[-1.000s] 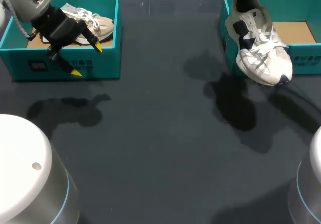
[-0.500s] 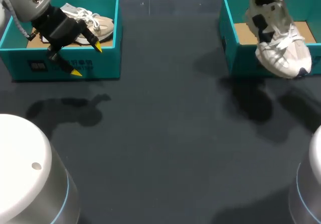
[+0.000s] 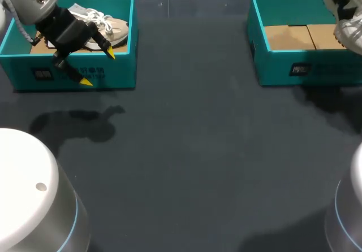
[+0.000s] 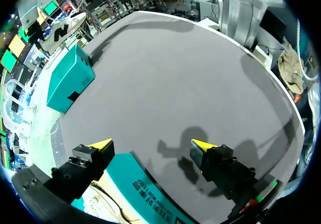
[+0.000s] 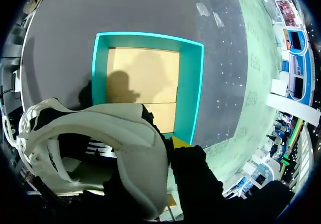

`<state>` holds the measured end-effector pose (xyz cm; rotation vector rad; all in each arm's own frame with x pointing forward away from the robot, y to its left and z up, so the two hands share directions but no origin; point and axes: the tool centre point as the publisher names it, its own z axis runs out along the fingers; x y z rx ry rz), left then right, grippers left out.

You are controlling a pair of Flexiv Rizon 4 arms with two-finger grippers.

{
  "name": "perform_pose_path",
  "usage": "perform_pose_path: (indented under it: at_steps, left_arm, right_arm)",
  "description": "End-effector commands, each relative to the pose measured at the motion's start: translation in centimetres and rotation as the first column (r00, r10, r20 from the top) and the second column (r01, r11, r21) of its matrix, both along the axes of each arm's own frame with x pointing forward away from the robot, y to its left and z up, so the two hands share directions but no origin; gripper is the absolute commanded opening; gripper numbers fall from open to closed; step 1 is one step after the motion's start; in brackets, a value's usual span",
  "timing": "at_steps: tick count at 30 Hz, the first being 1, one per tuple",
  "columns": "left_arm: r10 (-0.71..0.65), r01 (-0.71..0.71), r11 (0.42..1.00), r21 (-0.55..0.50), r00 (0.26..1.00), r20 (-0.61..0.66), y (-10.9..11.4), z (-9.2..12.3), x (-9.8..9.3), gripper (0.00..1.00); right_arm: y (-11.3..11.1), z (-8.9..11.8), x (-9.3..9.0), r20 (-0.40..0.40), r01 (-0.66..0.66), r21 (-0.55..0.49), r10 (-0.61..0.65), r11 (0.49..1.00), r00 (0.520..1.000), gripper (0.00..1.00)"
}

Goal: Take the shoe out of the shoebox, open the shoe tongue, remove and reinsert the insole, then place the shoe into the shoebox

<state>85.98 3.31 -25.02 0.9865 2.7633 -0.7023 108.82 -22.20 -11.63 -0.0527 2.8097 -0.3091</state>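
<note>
A white shoe with dark patches [image 3: 346, 16] hangs over the right end of the right teal shoebox [image 3: 283, 68], partly cut off by the edge of the head view. In the right wrist view my right gripper [image 5: 168, 146] is shut on the white shoe [image 5: 100, 148] at its heel collar, with one yellow fingertip [image 5: 178, 142] showing. The shoebox [image 5: 193, 88] lies below with a bare cardboard floor. My left gripper [image 3: 98, 66] stands open above the front wall of the left teal shoebox [image 3: 121, 74], which holds a beige shoe [image 3: 110, 27]. Nothing is between the left gripper's [image 4: 150, 144] fingers.
The dark tabletop [image 3: 186, 150] stretches between the two boxes and toward the near edge. In the left wrist view the left box's front wall [image 4: 150, 191] lies right under the fingers, and the right box [image 4: 70, 78] stands far across the table.
My right arm has carried the white shoe from the right box's front left corner to the right and back, over the box's right end. The left arm has kept still.
</note>
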Motion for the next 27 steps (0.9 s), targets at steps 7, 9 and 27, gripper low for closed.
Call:
perform_pose_path:
  at_steps: [7, 9, 27]
  left_arm:
    - [-0.001, 0.001, 1.000, 0.003, 1.000, 0.001, 0.0, 0.0, 0.0, 1.00]
    - [-0.001, 0.001, 1.000, 0.003, 1.000, 0.001, 0.0, 0.0, 0.0, 1.00]
    - [-0.001, 0.001, 1.000, 0.003, 1.000, 0.001, 0.0, 0.0, 0.0, 1.00]
  right_arm:
    - [-0.4, 0.1, 0.7, -0.018, -0.003, 0.011, 0.003, 1.000, 1.000, 0.00]
    - [-0.4, 0.1, 0.7, -0.018, -0.003, 0.011, 0.003, 1.000, 1.000, 0.00]
    - [-8.2, -2.1, 2.5, 0.005, 0.643, -0.001, -0.643, 0.766, 0.766, 0.00]
